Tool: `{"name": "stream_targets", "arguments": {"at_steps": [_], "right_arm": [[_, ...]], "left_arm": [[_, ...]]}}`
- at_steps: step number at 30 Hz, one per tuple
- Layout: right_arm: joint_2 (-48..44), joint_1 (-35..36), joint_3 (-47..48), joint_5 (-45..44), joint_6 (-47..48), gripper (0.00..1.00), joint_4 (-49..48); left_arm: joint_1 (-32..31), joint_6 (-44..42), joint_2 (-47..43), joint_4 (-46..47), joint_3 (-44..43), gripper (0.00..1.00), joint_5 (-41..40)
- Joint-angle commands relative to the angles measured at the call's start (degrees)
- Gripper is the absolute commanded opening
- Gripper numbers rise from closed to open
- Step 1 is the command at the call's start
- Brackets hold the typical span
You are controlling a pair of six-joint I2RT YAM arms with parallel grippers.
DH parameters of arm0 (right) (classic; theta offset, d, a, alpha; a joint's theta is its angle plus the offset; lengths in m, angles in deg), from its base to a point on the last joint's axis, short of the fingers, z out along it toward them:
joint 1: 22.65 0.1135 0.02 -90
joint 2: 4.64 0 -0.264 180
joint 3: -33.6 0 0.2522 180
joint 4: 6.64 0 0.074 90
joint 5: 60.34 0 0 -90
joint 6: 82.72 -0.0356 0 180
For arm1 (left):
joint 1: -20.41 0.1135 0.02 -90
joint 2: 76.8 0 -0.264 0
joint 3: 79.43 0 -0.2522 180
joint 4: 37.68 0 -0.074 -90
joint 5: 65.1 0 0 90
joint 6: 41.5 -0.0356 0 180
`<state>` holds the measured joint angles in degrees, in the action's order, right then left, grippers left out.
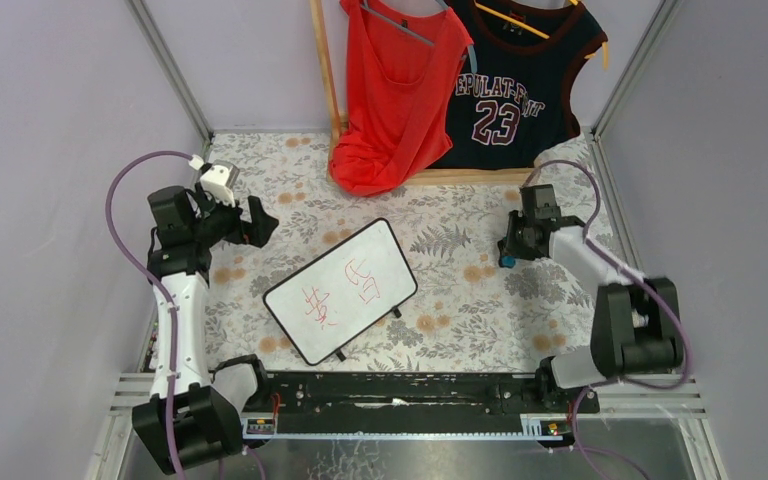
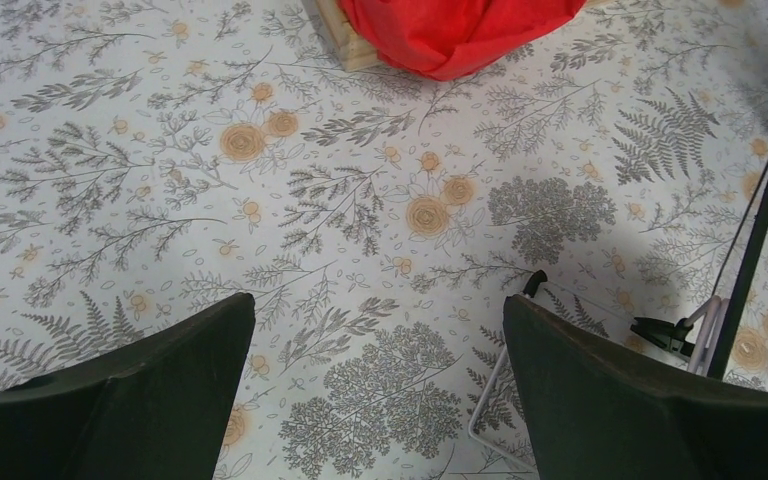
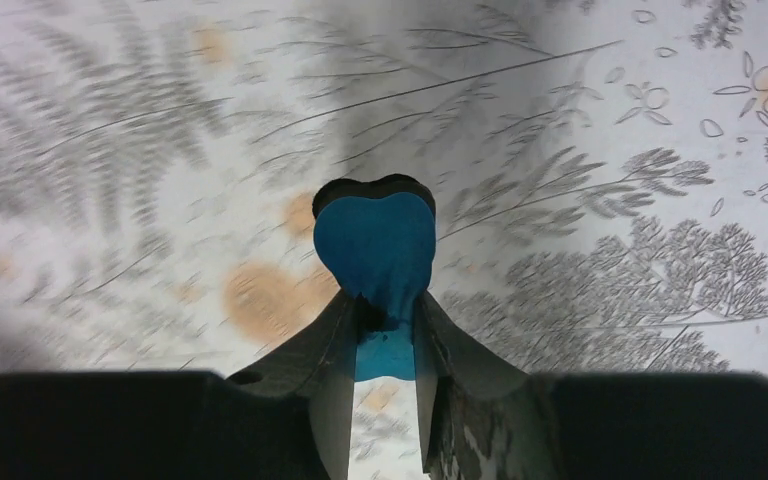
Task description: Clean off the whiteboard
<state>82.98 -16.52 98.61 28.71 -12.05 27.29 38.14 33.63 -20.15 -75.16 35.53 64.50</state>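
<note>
— So, where did the whiteboard (image 1: 340,290) sit?

— Just off the table's centre toward 8 o'clock, its long side running from 8 to 2 o'clock. Red handwritten characters (image 1: 345,290) covered its face. From the left wrist camera only its black edge (image 2: 760,240) showed, beside a white wire leg (image 2: 490,400) with a dark tip.

— And the grippers?

— The left gripper (image 1: 250,222) hung at the board's 10 o'clock, apart from it, fingers (image 2: 110,400) spread wide with only patterned cloth between them. The right gripper (image 1: 507,250) was at the board's 3 o'clock, well apart, fingers (image 3: 330,350) pinching a small blue pad (image 3: 375,240) with a dark rim, held low over the cloth.

— Anything around or between them?

— Only tablecloth lay between that pad and the board. At 12 o'clock a wooden rack (image 1: 325,70) held a red tank top (image 1: 395,90), whose hem drooped onto the table, and a navy jersey (image 1: 515,90) numbered 23. Purple cables (image 1: 120,200) looped off both arms.

— The surface and the room?

— A pale floral tablecloth (image 1: 460,230) with grey ferns and orange blooms covered the table. Lavender walls (image 1: 50,150) with aluminium posts (image 1: 170,65) closed it in, and a black rail (image 1: 390,395) ran along 6 o'clock between the arm bases.
</note>
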Motion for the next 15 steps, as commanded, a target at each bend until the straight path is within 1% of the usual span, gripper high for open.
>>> {"name": "stream_targets", "arguments": {"at_steps": [1, 5, 9, 11, 13, 15], "right_arm": [[-14.9, 6.4, -2.8, 0.4, -1.6, 0.00, -2.2], [-28.1, 14.2, -6.5, -3.5, -4.7, 0.00, -1.5], [-42.5, 21.9, -14.7, -2.2, -10.0, 0.00, -7.6], [-47.5, 24.1, -17.3, -2.7, -12.3, 0.00, -8.9], [-48.1, 26.1, -18.0, -2.8, -12.6, 0.00, -8.0], [-46.1, 28.5, -17.9, -3.9, -12.1, 0.00, -7.1]], "left_arm": [[0.4, -1.1, 1.8, -1.4, -2.3, 0.94, 4.0], [0.4, -3.8, 4.0, -3.0, -3.5, 0.93, 6.8], [0.4, -9.1, 6.4, -6.8, -5.1, 0.90, 9.3], [0.4, -12.9, 8.1, -10.5, -7.1, 0.89, 11.0], [0.3, -16.5, 10.0, -14.9, -10.0, 0.88, 12.7], [0.3, -20.3, 12.8, -20.0, -13.7, 0.87, 14.0]]}}
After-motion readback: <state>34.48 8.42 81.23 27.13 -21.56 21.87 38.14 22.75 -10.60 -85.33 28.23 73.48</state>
